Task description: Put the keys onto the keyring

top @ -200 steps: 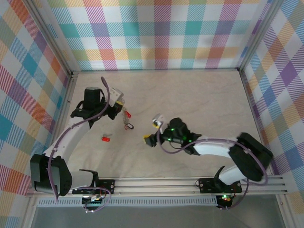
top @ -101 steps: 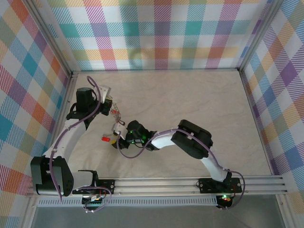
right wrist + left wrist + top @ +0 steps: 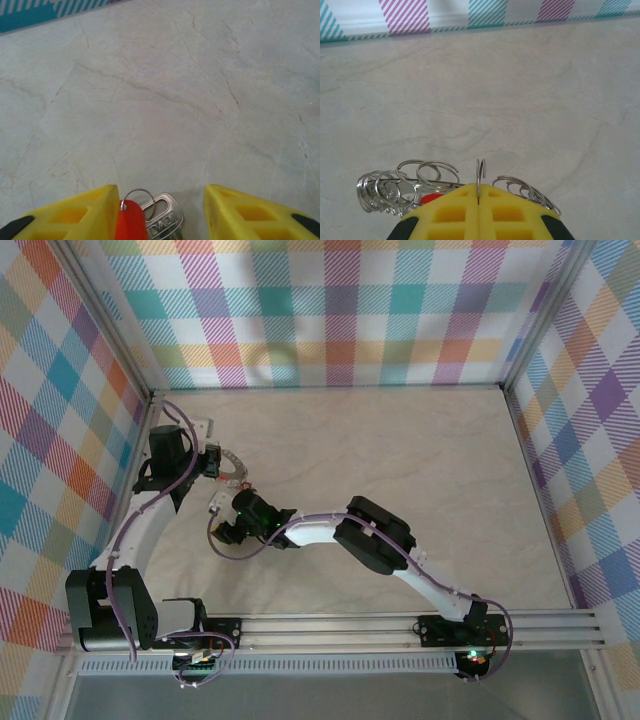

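My left gripper [image 3: 478,196] is shut on the keyring [image 3: 481,172], pinching its thin wire between the yellow fingers [image 3: 450,212]. Several small silvery rings [image 3: 385,185] fan out on both sides, and a red key head [image 3: 431,198] peeks out behind the left finger. In the top view this gripper [image 3: 207,454] sits at the far left with the keyring [image 3: 234,471] sticking out to its right. My right gripper [image 3: 161,192] is open low over the table. Between its fingers lie a red-headed key [image 3: 131,222] and a silver key [image 3: 167,216] joined by a small ring, close to the left finger [image 3: 80,212].
The marbled tabletop [image 3: 400,460] is walled by checked panels at the back [image 3: 330,310] and on both sides. The right arm [image 3: 370,540] stretches across the table toward the left arm [image 3: 150,520]. The two grippers are close together near the left wall.
The right arm has swung far left across the table and its jaws have narrowed around the loose keys. The left gripper has drawn back toward the left wall with the keyring.
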`<move>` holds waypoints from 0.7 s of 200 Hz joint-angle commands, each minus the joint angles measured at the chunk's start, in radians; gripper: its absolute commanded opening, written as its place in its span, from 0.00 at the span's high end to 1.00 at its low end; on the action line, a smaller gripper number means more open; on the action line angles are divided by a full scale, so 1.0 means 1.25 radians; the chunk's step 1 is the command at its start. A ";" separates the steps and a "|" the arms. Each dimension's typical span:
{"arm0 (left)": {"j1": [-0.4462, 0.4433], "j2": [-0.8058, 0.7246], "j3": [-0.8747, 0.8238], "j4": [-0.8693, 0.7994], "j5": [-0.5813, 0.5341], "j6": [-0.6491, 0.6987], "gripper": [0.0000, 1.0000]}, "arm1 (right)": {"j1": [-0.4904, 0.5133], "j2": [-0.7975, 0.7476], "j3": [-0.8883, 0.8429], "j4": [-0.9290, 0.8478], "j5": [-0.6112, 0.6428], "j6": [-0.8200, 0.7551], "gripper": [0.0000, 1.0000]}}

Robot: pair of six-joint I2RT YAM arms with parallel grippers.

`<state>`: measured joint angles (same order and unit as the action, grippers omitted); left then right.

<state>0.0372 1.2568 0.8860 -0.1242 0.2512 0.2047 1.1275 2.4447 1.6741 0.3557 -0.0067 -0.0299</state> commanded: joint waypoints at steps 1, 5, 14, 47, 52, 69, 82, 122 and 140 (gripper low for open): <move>0.012 -0.004 -0.005 0.039 0.004 -0.013 1.00 | 0.004 0.005 -0.016 -0.054 0.011 0.009 0.51; 0.012 -0.004 -0.006 0.039 0.008 -0.013 1.00 | 0.004 -0.003 -0.035 -0.047 0.008 0.006 0.50; 0.012 -0.007 -0.007 0.040 0.016 -0.010 1.00 | 0.002 -0.022 -0.073 -0.036 0.005 0.001 0.50; 0.012 -0.010 -0.009 0.038 0.029 -0.013 1.00 | -0.021 -0.092 -0.197 -0.055 0.025 0.010 0.49; 0.012 -0.010 -0.009 0.038 0.031 -0.014 1.00 | -0.026 -0.108 -0.224 -0.048 0.026 0.015 0.49; 0.012 -0.011 -0.009 0.039 0.038 -0.018 1.00 | -0.046 -0.171 -0.310 -0.025 0.031 0.037 0.48; 0.012 -0.013 -0.009 0.040 0.047 -0.018 1.00 | -0.062 -0.223 -0.368 -0.018 0.033 0.053 0.48; 0.009 -0.007 -0.014 0.054 0.078 -0.036 1.00 | -0.096 -0.369 -0.535 -0.042 0.083 0.108 0.47; -0.003 -0.010 -0.021 0.049 0.072 -0.026 1.00 | -0.110 -0.425 -0.629 0.007 0.083 0.142 0.47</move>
<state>0.0372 1.2568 0.8715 -0.1192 0.3096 0.1764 1.0103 1.9919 1.0046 0.3645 0.0639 0.0681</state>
